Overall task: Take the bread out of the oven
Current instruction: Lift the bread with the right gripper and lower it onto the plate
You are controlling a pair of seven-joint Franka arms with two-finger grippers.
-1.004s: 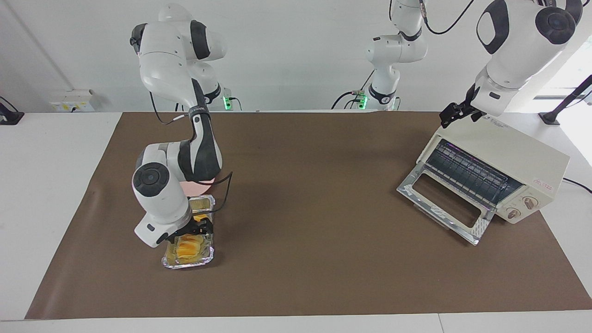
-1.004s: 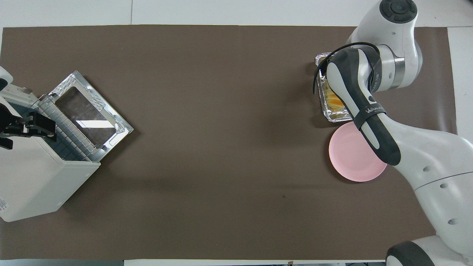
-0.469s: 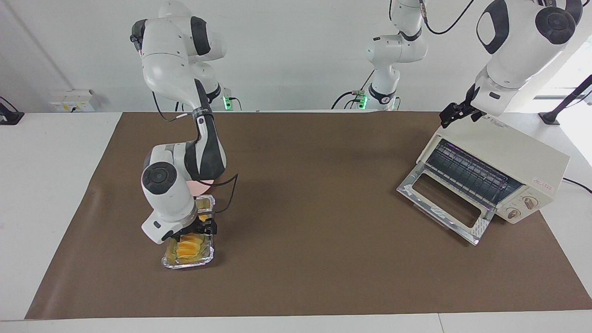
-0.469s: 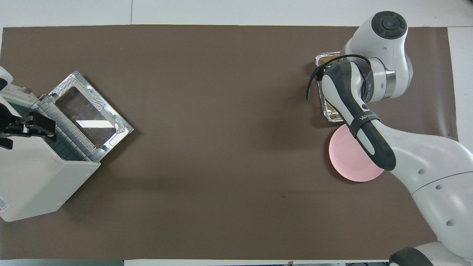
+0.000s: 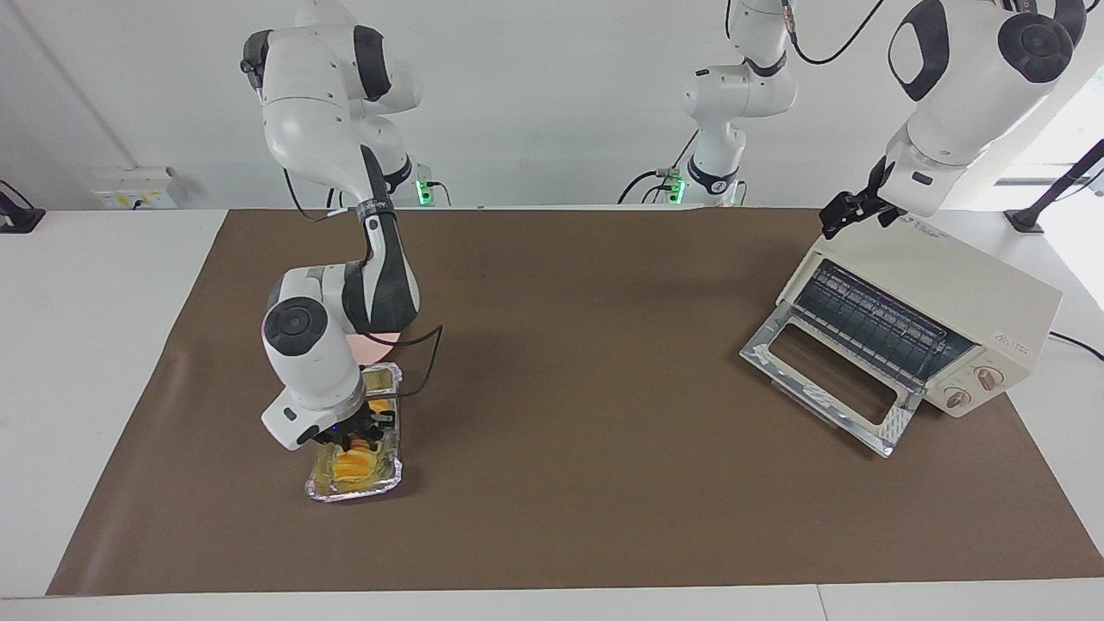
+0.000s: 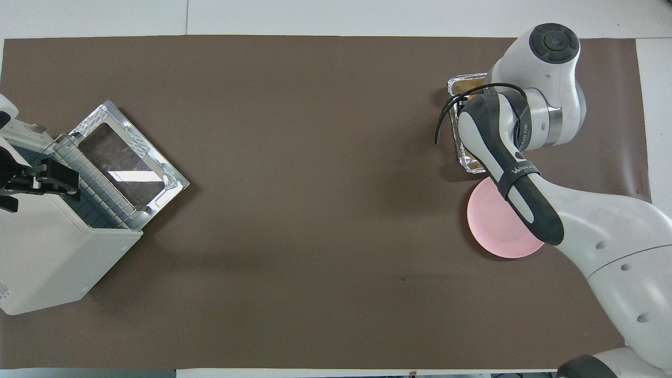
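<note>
Brown matting covers most of the white table (image 5: 86,362) in both views. At the right of the facing view stands the oven (image 5: 914,323), its glass door (image 5: 828,388) dropped flat and its wire rack bare, so the bread is already out of it. The left gripper (image 5: 849,211) hangs over the oven's top corner in the upper right of that frame; this arm waits.

The bread (image 5: 354,461) lies in a crinkled foil tray (image 5: 321,487) at the lower left of the facing view, toward the right arm's end of the table, with a pink plate (image 6: 499,231) just beside the tray and nearer to the robots. The right gripper (image 5: 362,429) is down in the tray, right at the loaf; whether it pinches the bread or has let go cannot be told, since the wrist hides the fingers from above and they merge with the loaf from the front.

Judging by this, the step in hand is picking the loaf from the tray, probably for the plate. The next move calls for a firm grip on the ridged loaf and a straight lift clear of the tray's rim, so the light foil does not come up with it.
</note>
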